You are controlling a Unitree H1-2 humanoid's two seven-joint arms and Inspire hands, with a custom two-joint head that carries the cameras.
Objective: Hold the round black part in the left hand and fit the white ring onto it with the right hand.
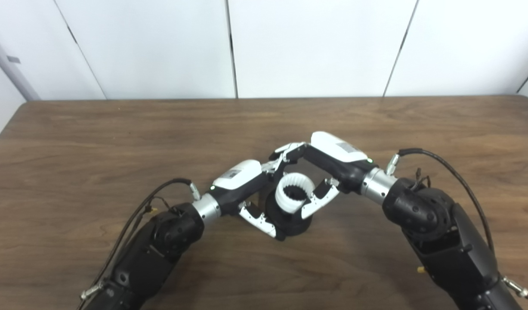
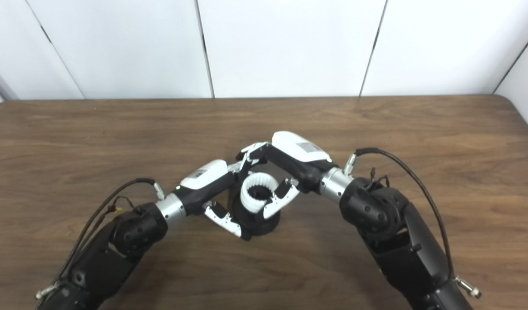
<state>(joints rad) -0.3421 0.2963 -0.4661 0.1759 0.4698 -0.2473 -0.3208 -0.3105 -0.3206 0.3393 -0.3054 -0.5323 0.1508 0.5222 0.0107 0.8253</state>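
The round black part (image 1: 294, 224) is held at the table's middle, just above the wood, with my left hand (image 1: 246, 189) shut on it from the left. Its thumb runs along the part's near side. A white ribbed ring (image 1: 294, 193) sits on top of the black part, tilted toward me. My right hand (image 1: 322, 172) comes in from the right and is shut on the ring, thumb on its near right side and fingers over its far rim. The fingers of both hands meet behind the ring.
The brown wooden table (image 1: 117, 142) stretches wide on all sides of the hands. Its back edge meets a white panelled wall (image 1: 315, 43). Black cables loop off both wrists.
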